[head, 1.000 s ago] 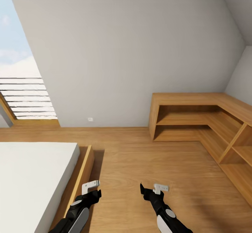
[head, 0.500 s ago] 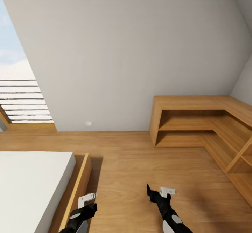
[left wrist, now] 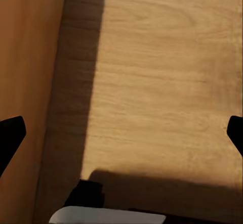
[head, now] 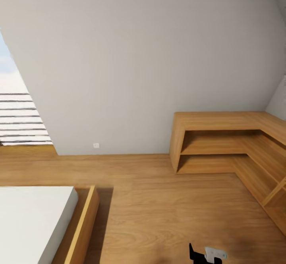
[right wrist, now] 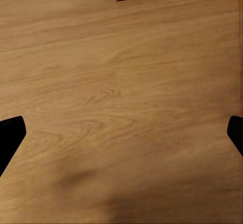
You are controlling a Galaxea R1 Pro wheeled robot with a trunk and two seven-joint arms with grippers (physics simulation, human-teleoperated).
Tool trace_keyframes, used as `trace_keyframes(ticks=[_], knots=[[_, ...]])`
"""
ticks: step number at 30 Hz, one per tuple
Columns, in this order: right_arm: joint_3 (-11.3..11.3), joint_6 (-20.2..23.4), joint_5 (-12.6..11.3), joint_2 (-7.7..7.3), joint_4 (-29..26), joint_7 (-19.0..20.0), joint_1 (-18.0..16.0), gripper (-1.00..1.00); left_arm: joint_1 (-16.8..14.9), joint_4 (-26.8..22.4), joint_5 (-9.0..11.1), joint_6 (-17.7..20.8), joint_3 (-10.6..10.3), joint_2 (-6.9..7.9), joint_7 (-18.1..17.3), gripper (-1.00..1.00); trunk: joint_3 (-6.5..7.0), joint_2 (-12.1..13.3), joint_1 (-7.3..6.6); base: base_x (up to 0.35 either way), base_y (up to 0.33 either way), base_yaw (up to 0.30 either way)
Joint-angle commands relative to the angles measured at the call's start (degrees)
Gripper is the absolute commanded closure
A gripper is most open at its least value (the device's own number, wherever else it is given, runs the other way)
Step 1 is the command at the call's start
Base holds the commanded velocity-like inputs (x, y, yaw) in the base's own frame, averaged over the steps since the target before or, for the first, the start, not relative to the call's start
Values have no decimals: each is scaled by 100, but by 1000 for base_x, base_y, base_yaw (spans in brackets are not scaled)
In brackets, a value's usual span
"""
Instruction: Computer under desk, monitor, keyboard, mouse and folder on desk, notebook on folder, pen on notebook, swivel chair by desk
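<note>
The desk, monitor, keyboard, mouse, folder, notebook, pen, computer and swivel chair are out of view. My right gripper point(head: 203, 255) just peeks over the bottom edge of the head view, above bare wooden floor. In the right wrist view, the right gripper point(right wrist: 121, 138) is open, its two black fingertips point(right wrist: 10, 133) far apart with only floor between them. In the left wrist view, my left gripper point(left wrist: 121, 138) is also open and holds nothing. It hangs over the floor beside the bed's wooden side point(left wrist: 25, 82).
A bed with a white mattress point(head: 31, 220) in a wooden frame point(head: 83, 224) is at the lower left. A low L-shaped wooden shelf unit point(head: 222, 119) runs along the right corner. A slatted window point(head: 20, 117) is at the left, and wooden floor point(head: 159, 200) lies between.
The whole head view has shifted, so the camera moved. The bed and shelf sit lower in the picture. The left arm has slipped off the bottom edge; only the right gripper's tip remains.
</note>
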Motion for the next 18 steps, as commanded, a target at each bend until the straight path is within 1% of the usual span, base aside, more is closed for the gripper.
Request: trace_keyframes(ticks=[1, 6, 18], knots=[[48, -16, -30, 1, 10, -14, -5, -100, -3, 13, 30, -25, -49, 1, -10, -100, -4, -2, 3, 331, 0, -216], [52, -19, -42, 11, 17, -16, -4, -100, -4, 54, 37, -45, -40, 16, -139, -100, 7, -2, 3, 331, 0, -241], [59, -19, -40, 31, 22, -14, -3, -100, -3, 71, 54, -50, -6, 93, -156, -100, 45, -2, 3, 330, 0, -255]])
